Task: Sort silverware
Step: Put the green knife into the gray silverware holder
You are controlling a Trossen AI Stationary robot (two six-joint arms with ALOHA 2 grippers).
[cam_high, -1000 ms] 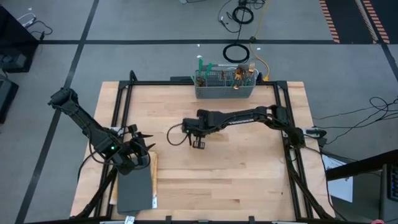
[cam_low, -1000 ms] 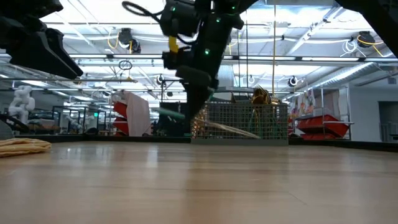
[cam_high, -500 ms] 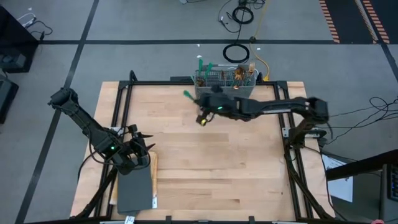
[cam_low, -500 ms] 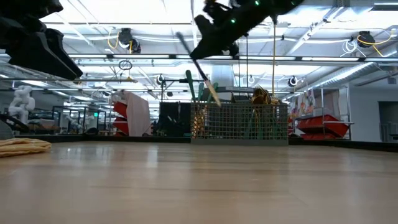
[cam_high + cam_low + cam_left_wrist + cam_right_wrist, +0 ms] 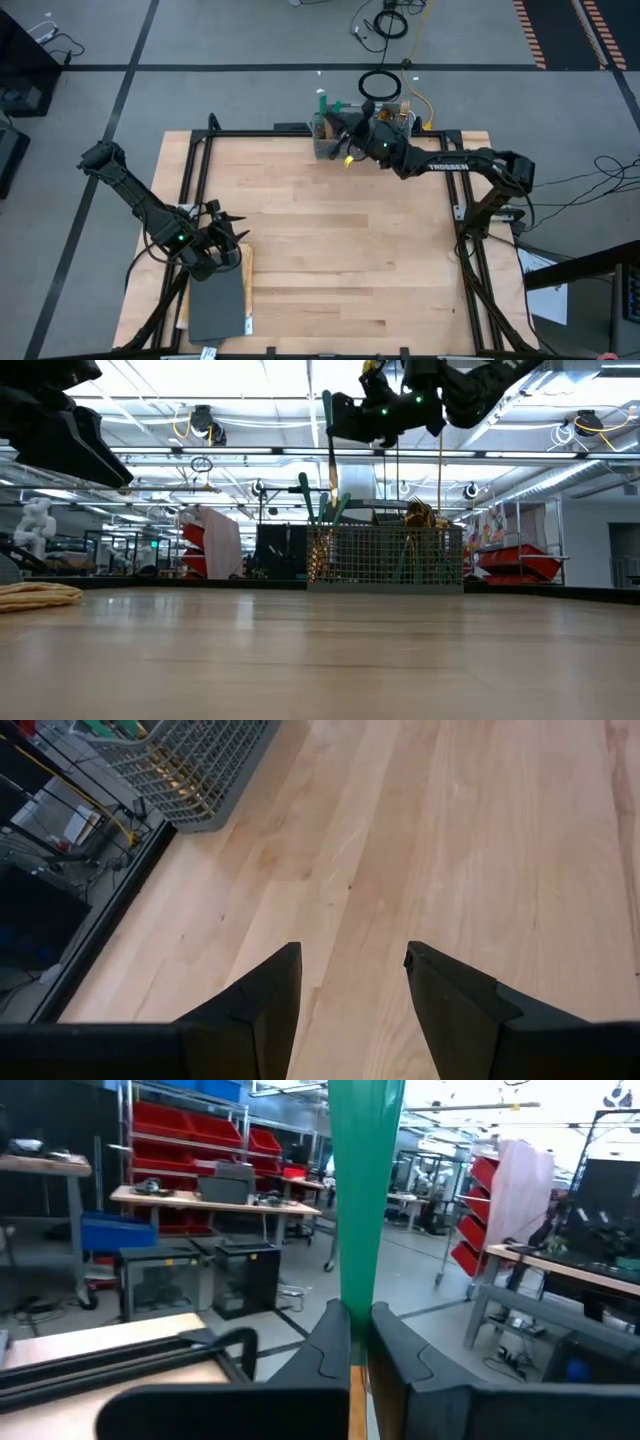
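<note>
Wooden table, wire basket at its far edge. Above basket: right gripper pinching teal-handled utensil. Near corner: left gripper spread, idle.

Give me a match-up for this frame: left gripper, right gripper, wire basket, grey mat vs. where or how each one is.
1. left gripper
2. right gripper
3. wire basket
4. grey mat

a. far edge of the table, handles sticking up
b. near-left corner, lying flat
c. open, holding nothing, by the table's left side
d. shut on a green-handled piece, raised over the basket

Pairs: 1-c, 2-d, 3-a, 4-b
</note>
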